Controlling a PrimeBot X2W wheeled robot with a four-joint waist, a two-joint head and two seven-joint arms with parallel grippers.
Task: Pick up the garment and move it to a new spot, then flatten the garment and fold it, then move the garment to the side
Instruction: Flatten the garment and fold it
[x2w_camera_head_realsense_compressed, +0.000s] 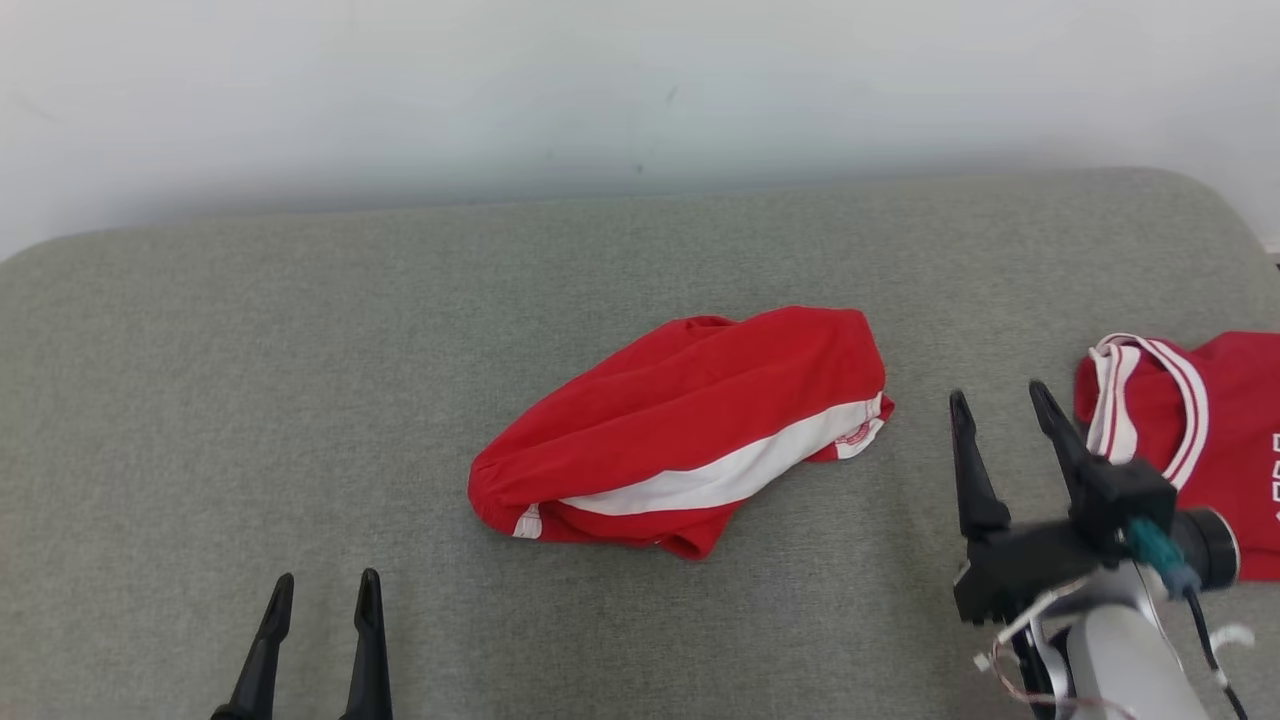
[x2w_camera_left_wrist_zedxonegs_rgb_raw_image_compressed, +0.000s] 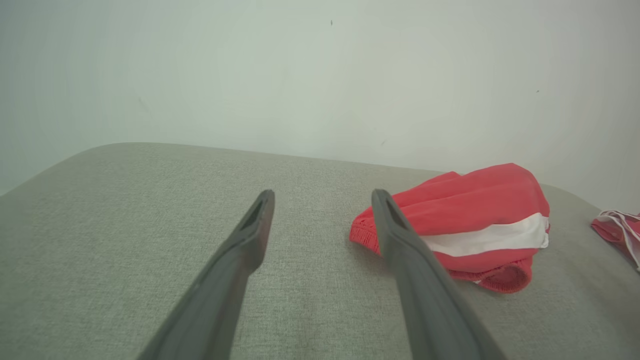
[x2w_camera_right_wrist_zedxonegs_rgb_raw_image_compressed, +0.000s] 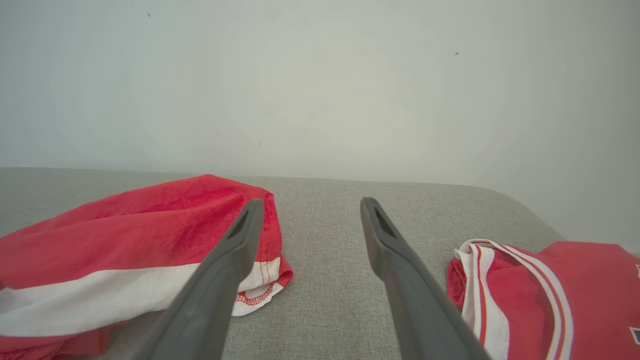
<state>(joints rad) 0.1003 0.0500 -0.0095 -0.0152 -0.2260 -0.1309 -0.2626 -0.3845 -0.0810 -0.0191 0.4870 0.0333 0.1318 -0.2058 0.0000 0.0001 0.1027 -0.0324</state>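
Two tools stand wide open and empty, left tool at near left, right tool just right of the red shorts bunched midway across the cushion; soft, light and floppy, they are likely best pinched at a hemmed corner.

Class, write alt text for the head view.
A crumpled red garment with a white stripe lies on a grey padded surface. The open right gripper is just right of it, the open left gripper lower left. A second red garment lies at the right edge.
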